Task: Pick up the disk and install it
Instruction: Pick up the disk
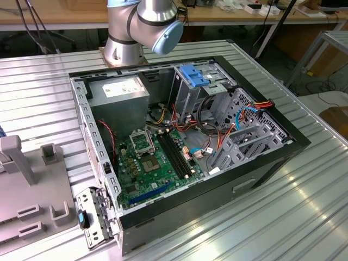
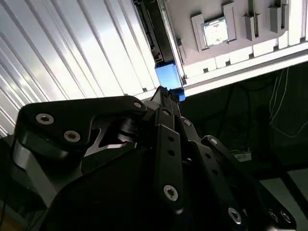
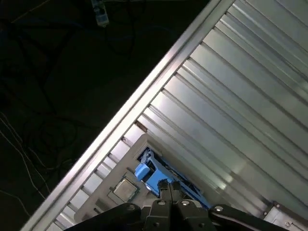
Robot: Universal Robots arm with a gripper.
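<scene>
End effector (image 3: 169, 185) tips at the blue-edged disk (image 3: 145, 172) standing beside the table (image 3: 231, 120) edge, grasp unclear

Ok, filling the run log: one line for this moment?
stage: pickup | gripper: at disk, grasp unclear | disk: on grey holder, outside case | install: not done

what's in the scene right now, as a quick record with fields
disk: disk, dark slab in a blue frame, at the grey fixture near the table edge
gripper: gripper right at the disk's blue end in both wrist views
install site: computer case, lid off, lying on the table
in case: light-blue bracket at the drive bays
progress: disk not yet in the case
</scene>
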